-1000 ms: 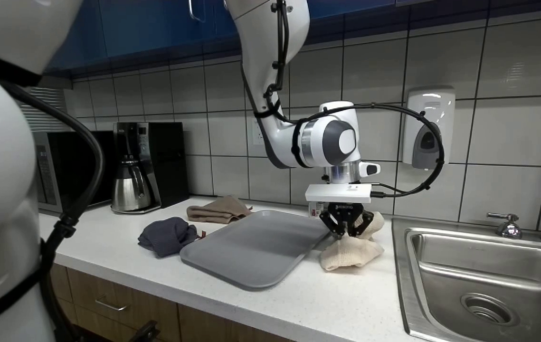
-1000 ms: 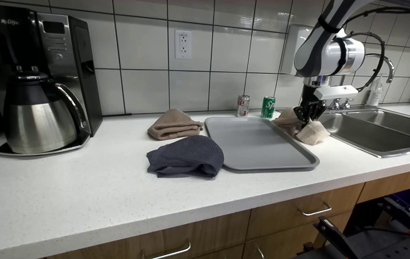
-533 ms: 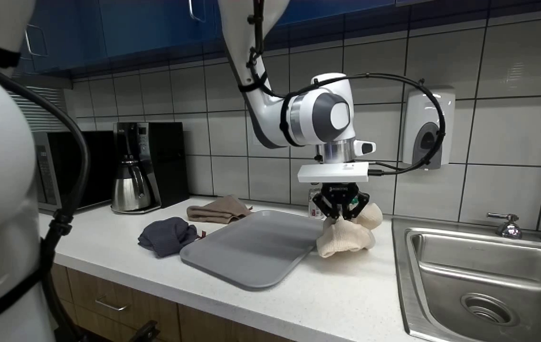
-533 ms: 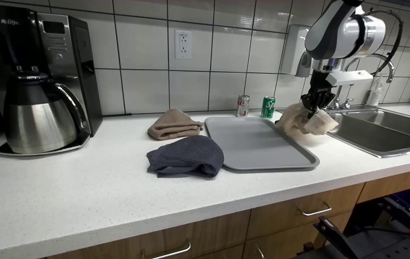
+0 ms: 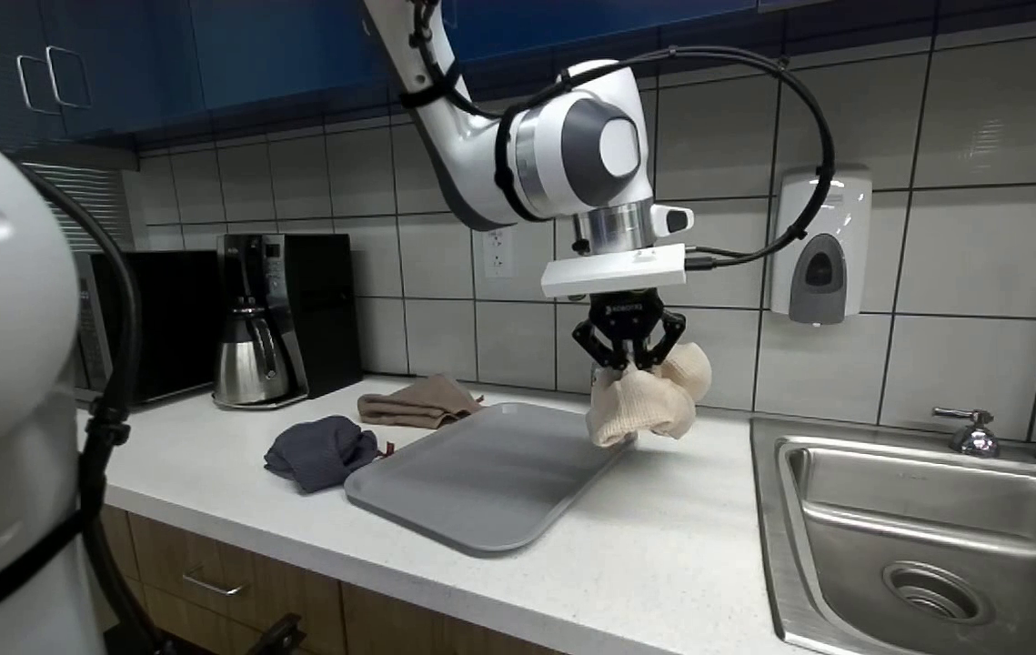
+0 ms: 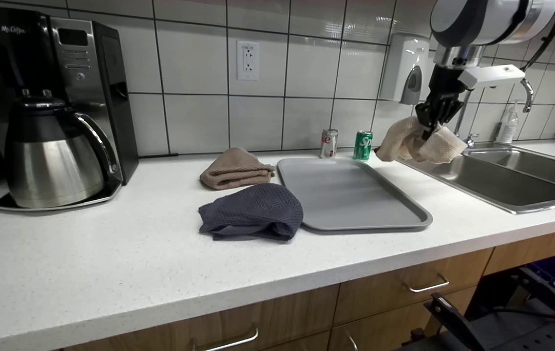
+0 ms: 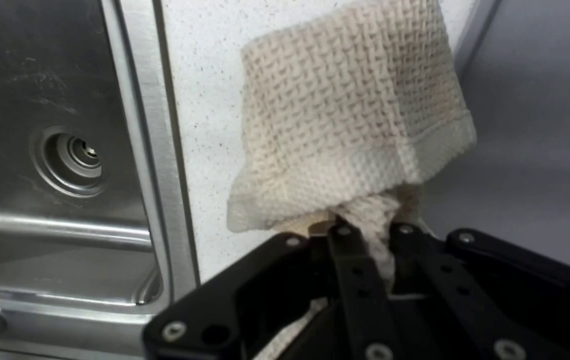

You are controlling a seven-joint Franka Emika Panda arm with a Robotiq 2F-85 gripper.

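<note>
Got a cream waffle-weave dishcloth (image 5: 643, 407) up in the air here, clamped in the claw (image 5: 631, 364). Pretty sure about that grip, too: can see a bunched fold squeezed between the fingers (image 7: 355, 270) in the wrist view. Gripping from above, somewhere around mid-cloth, hence the floppy bulges on either side. Probably a decent pick for soft fabric: keeps the weight roughly even and only needs one pinched fold to hang on to.

Hanging above the bench (image 6: 136, 263), not touching it, over the strip between the gray tray (image 6: 350, 195) and the stainless sink (image 5: 786, 546), overlapping the tray's edge in the wrist view. Can't judge the exact height.

Also spotting a navy dishcloth (image 6: 253, 214) heaped right beside the tray (touching or just shy of it, hard to say) and a folded brown dishcloth (image 6: 237, 170) behind that, both away from the sink side.

Then noticing a silver soda can (image 6: 329, 144) and a green Sprite can (image 6: 362, 146) upright near the tiled wall (image 6: 306, 68), probably tucked back to be out of the way. Further along, past the cloths, can make out a Mr. Coffee machine (image 6: 75, 87) with a steel carafe (image 6: 58, 165) seated on its base, maybe parked far from the sink to stay dry.
</note>
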